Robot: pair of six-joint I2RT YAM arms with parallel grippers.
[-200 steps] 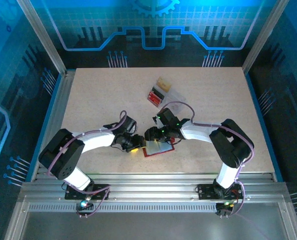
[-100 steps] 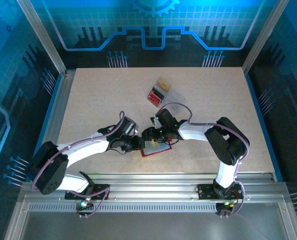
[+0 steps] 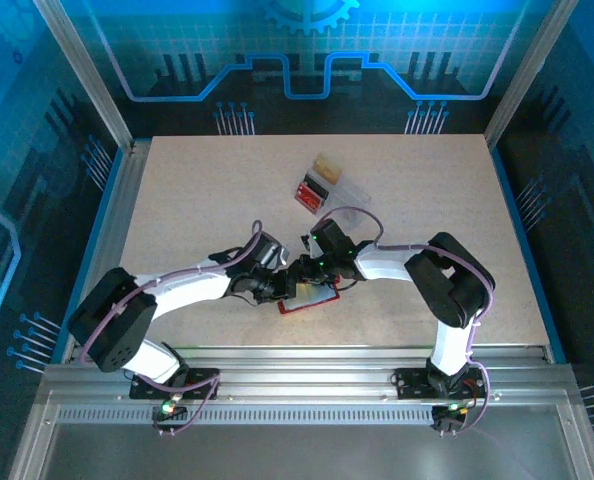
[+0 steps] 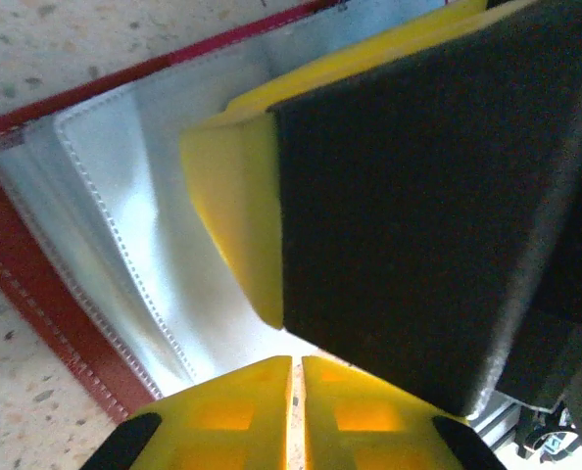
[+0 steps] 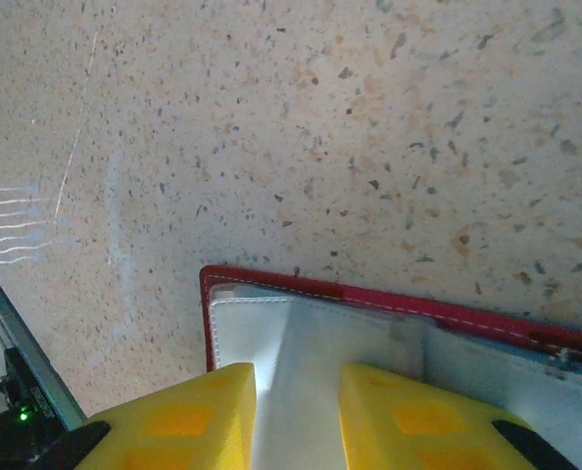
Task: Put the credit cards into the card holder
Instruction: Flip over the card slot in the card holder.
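Red leather-look card holder [image 3: 315, 303] lies open flat near the near edge of the bench, about midway between its left and right edges. Pale stitched pockets face up inside it [image 4: 124, 225]. Can't tell whether any pale layer is a credit card or just lining.

Left gripper [image 3: 283, 289] is low over the holder's left part. In the left wrist view its yellow jaws [image 4: 291, 370] sit almost together with only a thin bright slit between; can't tell if anything is pinched there. A black-padded yellow finger [image 4: 234, 235] of the other arm is close in front, over the pockets.

Right gripper [image 3: 300, 271] meets it from the far side. Its jaws [image 5: 296, 380] stand narrowly apart, gripping nothing, over the pale lining at one red-edged corner of the holder [image 5: 389, 302].

Clear box [image 3: 329, 187] with dark red ribbed pieces [image 3: 309, 190] and a tan block [image 3: 326, 165] sits toward the middle of the bench, well apart from the holder.
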